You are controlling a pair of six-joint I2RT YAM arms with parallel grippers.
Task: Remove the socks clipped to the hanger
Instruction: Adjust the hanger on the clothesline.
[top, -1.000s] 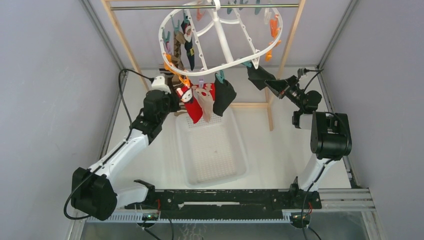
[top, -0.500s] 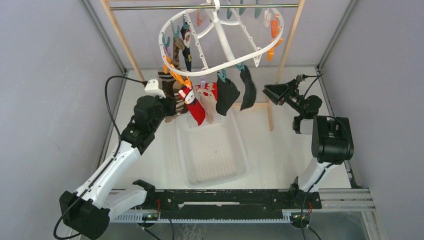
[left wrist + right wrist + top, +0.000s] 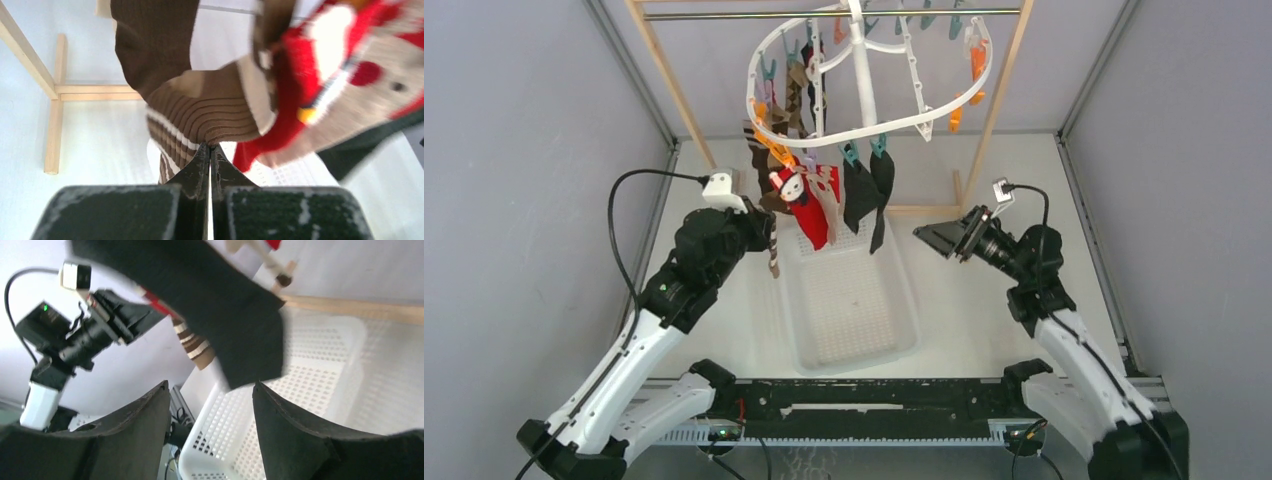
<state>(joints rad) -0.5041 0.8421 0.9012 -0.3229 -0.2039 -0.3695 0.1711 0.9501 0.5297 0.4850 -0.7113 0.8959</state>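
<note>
The right arm has pulled back from the hanger (image 3: 914,123), and the black sock (image 3: 881,185) it let go now hangs by its clip beside another dark one. The left arm has drawn back toward the near edge, and the hanger has swung and tipped low on its left side.

The left tool (image 3: 210,150) is pressed together on the cuff of the brown sock (image 3: 200,117), with the red sock (image 3: 320,75) crowding just beside it. The right tool (image 3: 210,405) stands apart and holds nothing. The remaining socks hang from the hanger's near rim, above the far end of the basket (image 3: 907,300).

The step in hand looks like pulling the brown sock free. The tilt suggests the frame is following the pull, so a steady draw straight down the sock's length should serve better than a sideways tug. The free right tool could brace the rim. The grip should not catch the red sock, and the sock is best released over the basket.
</note>
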